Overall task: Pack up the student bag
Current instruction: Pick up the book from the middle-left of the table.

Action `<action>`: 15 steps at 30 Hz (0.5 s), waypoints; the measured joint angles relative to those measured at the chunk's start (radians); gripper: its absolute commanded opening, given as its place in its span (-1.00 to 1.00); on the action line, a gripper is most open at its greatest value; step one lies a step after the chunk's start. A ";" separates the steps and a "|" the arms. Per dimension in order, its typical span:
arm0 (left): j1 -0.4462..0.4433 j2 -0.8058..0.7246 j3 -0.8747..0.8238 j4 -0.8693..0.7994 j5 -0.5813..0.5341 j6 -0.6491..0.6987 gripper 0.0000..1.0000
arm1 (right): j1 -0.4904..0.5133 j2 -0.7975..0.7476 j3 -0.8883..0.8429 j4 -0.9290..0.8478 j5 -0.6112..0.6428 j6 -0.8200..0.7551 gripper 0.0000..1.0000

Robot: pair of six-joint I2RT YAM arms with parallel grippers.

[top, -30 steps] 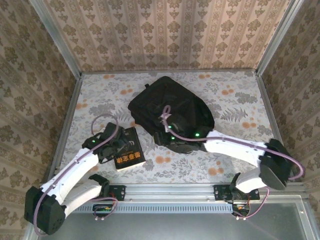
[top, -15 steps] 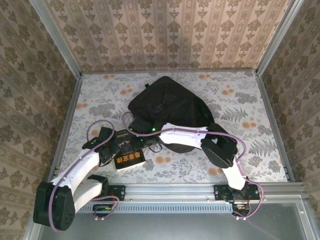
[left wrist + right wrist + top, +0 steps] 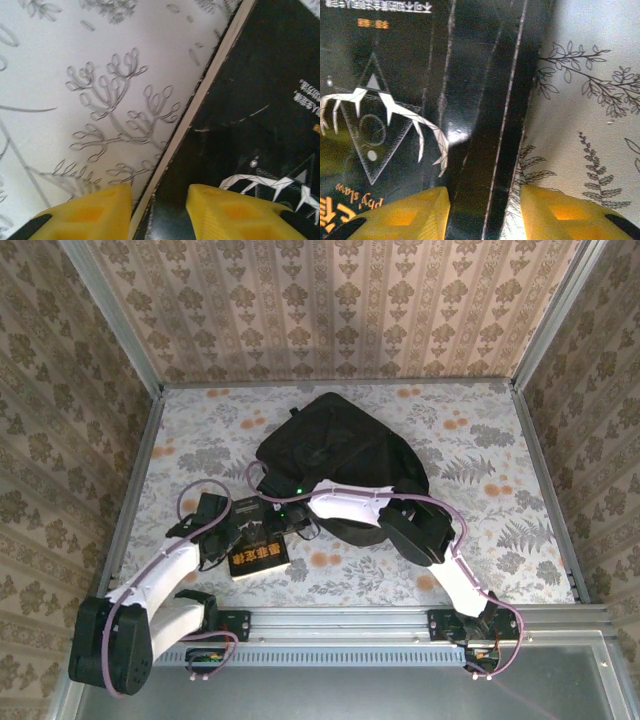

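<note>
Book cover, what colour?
The book is black with white line art and orange lettering; the right wrist view shows it best.

Open floral table (image 3: 490, 510) lies right of the student bag (image 3: 340, 450); near-left, a black book (image 3: 258, 552) (just beside the bag) narrows the passage.

Black book (image 3: 258, 558) (orange lettering), flat on floral table (image 3: 480, 440), patterned walls (image 3: 330, 300)

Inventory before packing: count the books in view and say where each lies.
1. A black-covered book with orange lettering lies flat on the floral tabletop, just near-left of the large black fabric backpack. More may be hidden inside or beneath that backpack.
</note>
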 measured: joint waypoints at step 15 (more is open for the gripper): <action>0.016 -0.006 -0.026 0.079 -0.024 0.008 -0.79 | -0.100 -0.048 -0.183 0.283 -0.290 0.225 -0.16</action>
